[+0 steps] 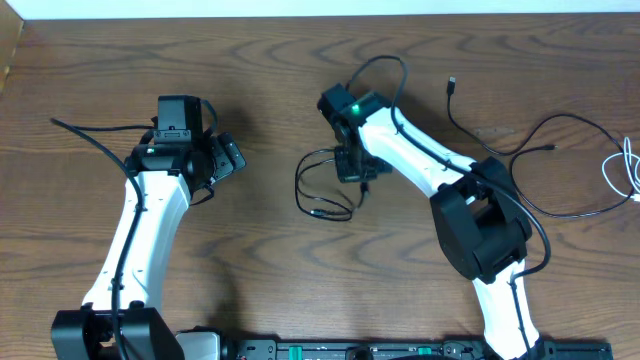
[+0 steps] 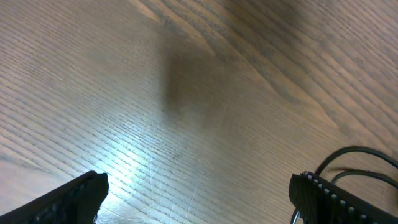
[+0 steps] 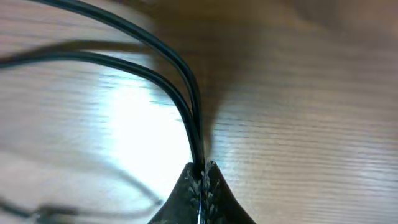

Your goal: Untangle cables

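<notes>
Pinching two strands of the black cord [image 3: 194, 124] with the right tool [image 3: 200, 169], pads pressed together, about mid-bench [image 1: 260, 70]. Fanning out from that grip in a loop toward the left and near edges, ending in a near plug [image 1: 320, 212] that lies roughly left to right.

Counted from above: two stretches of black cord. Second stretch [image 1: 565, 213] sprawling lengthwise toward the right edge, far plug [image 1: 452, 82] aimed at the far edge. Cannot tell whether both stretches join beneath the right arm.

One white cord [image 1: 625, 170], bunched in narrow loops against the right edge, long axis running far to near, just beside the black stretch there.

On the left half, well apart from every cord: left tool [image 2: 199, 208], spread wide over the wood.
</notes>
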